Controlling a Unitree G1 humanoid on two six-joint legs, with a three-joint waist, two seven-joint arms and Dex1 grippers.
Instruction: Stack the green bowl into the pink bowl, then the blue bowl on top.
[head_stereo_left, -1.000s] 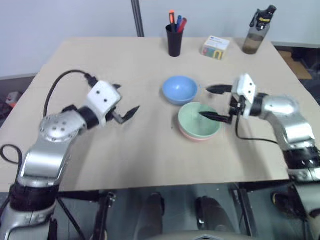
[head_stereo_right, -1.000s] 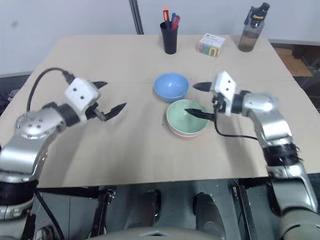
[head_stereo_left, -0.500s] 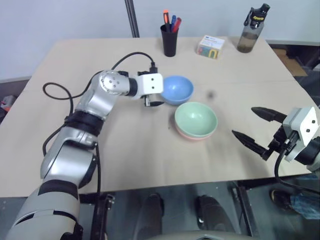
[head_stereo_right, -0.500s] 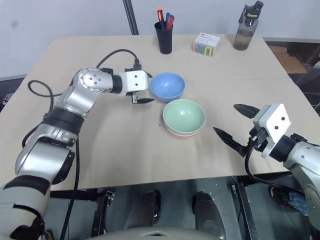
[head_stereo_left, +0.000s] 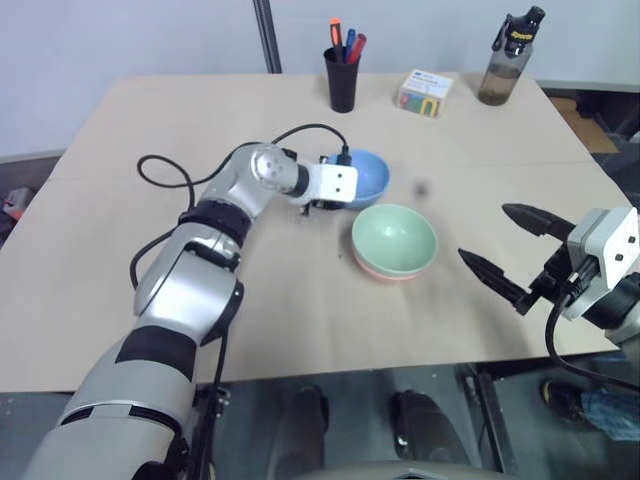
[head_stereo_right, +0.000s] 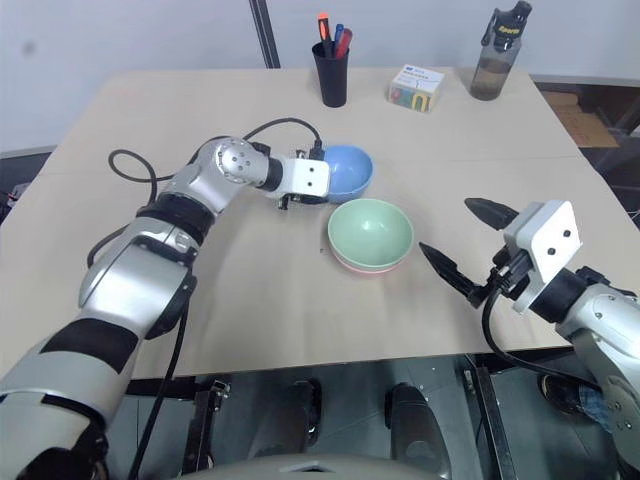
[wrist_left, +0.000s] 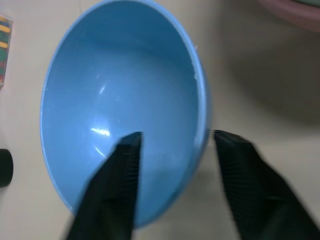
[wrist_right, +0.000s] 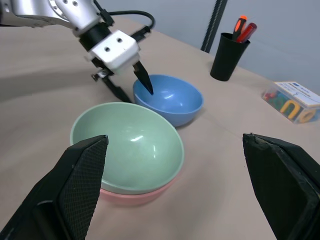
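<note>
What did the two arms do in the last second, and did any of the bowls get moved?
The left gripper swung across the table to the blue bowl and now straddles its rim, one finger inside and one outside, narrowing. The right gripper drew back from the green bowl toward the table's near right edge, open and empty. The green bowl stays nested in the pink bowl, the blue bowl beside them.

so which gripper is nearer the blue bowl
Left. The left gripper is at the blue bowl, one finger inside the rim and one outside. The right gripper hangs open well off to the side, beyond the green bowl.
</note>
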